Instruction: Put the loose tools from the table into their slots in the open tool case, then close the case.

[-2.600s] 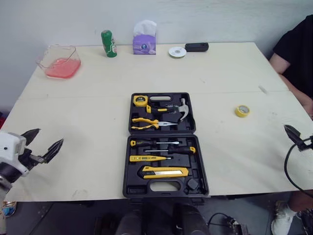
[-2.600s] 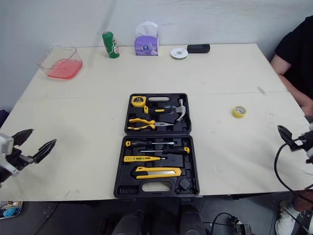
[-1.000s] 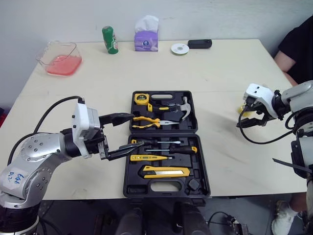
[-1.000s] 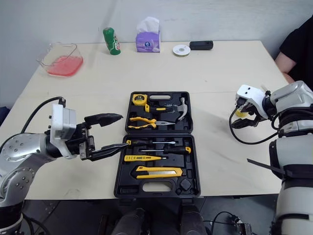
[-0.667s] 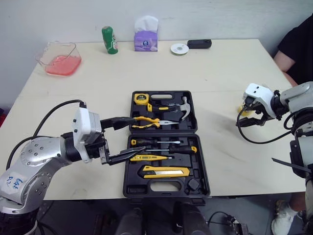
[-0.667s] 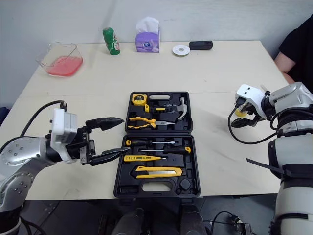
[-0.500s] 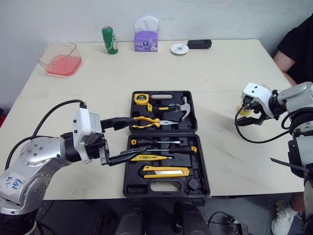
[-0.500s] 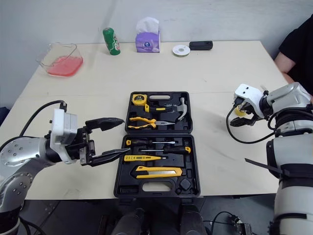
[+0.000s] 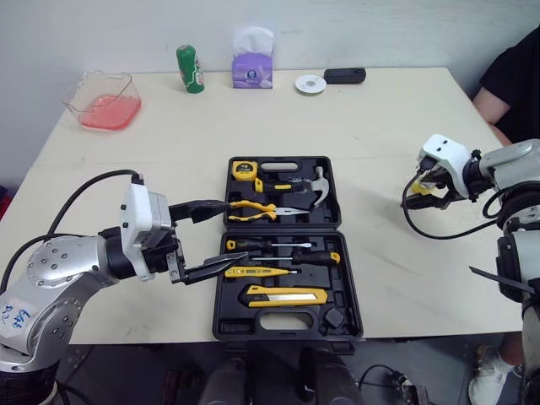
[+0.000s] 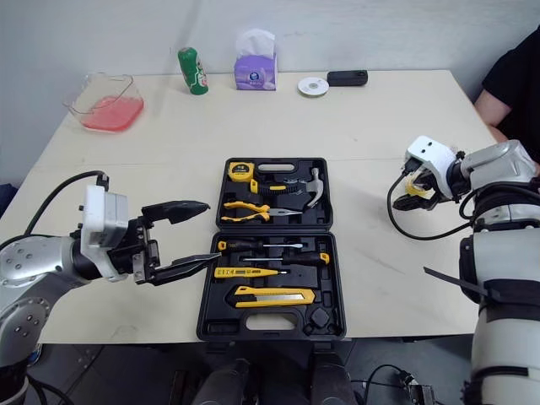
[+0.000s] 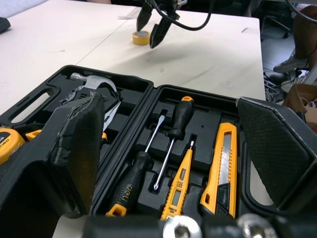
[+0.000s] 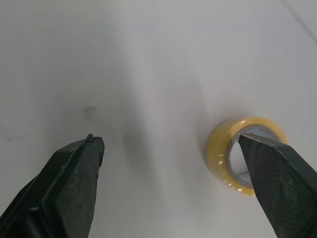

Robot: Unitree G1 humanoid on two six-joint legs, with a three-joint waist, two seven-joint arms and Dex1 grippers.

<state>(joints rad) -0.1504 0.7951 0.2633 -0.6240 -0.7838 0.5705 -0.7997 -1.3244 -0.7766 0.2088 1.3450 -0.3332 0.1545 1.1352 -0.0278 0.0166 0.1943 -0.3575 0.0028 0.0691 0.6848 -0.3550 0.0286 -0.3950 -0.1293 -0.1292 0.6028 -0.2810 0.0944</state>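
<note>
The black tool case (image 9: pixel 221 278) lies open at the table's middle. Its slots hold a tape measure (image 9: pixel 244 171), hammer (image 9: pixel 314 184), pliers (image 9: pixel 253 210), two screwdrivers (image 9: pixel 287 246), a yellow tester pen (image 9: pixel 253 272) and a utility knife (image 9: pixel 285 296). My left gripper (image 9: pixel 238 230) hovers open at the case's left edge, holding nothing. A loose yellow tape roll (image 12: pixel 225 148) lies on the table to the right of the case. My right gripper (image 12: pixel 167 138) hangs open just above it, one finger (image 12: pixel 277 178) over the roll's rim.
Along the far edge stand a clear container with pink contents (image 9: pixel 105 101), a green bottle (image 9: pixel 189 68), a purple tissue box (image 9: pixel 251 67), a white disc (image 9: pixel 310 83) and a black device (image 9: pixel 344 76). A person in black (image 9: pixel 510 76) sits at the far right corner.
Both arms came in from the table's sides. In the last second the left gripper drew back slightly to the left, and the right gripper edged a little further over the tape roll.
</note>
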